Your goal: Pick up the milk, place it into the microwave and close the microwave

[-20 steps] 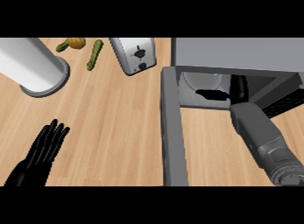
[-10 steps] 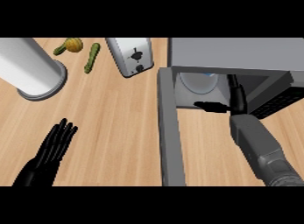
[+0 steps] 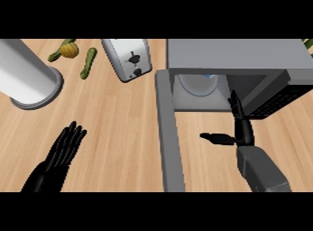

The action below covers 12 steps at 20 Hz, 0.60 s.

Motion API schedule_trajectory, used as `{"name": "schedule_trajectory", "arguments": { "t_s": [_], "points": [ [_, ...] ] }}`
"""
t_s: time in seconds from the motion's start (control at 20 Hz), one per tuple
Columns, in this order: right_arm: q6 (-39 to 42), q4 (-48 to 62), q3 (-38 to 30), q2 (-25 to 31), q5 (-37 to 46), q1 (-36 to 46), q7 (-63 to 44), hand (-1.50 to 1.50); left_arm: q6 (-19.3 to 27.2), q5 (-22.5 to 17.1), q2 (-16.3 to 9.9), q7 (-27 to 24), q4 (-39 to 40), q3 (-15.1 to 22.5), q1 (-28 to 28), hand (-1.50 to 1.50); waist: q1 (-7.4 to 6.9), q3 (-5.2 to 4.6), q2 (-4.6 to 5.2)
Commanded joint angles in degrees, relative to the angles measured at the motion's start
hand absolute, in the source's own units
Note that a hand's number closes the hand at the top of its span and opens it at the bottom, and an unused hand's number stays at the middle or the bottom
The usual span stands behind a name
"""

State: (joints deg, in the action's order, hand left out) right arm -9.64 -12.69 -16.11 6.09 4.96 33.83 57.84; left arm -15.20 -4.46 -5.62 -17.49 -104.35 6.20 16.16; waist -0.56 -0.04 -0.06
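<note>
The grey microwave stands at the upper right with its door swung open toward me, seen edge-on as a long grey strip. A white milk container with a touch of blue on top sits inside the cavity. My right hand is open just in front of the cavity, fingers straight and pointing into it, thumb spread to the left. It holds nothing and is clear of the milk. At the lower left, my left hand rests open on the wooden counter.
A tall white cylinder stands at the upper left. A silver toaster sits left of the microwave, with green vegetables and a yellowish one beside it. The open door separates the two hands.
My right hand has drawn back out of the microwave cavity toward me, leaving the milk inside. The left hand has barely moved.
</note>
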Motion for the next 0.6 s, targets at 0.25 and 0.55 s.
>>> {"name": "schedule_trajectory", "arguments": {
  "t_s": [0.25,0.55],
  "points": [
    [16.65,-8.37,0.3,-1.29,-4.44,-10.36,4.73,-1.5,-6.14,-4.25,-3.92,7.08,-1.17,0.78,-2.41,1.5,1.6,0.0,-0.28],
    [21.11,-23.39,2.43,-0.83,-7.17,-21.35,1.58,-1.5,-3.78,5.36,-3.0,3.71,2.92,4.86,-2.74,1.5,2.25,-0.11,-0.52]
  ]
}}
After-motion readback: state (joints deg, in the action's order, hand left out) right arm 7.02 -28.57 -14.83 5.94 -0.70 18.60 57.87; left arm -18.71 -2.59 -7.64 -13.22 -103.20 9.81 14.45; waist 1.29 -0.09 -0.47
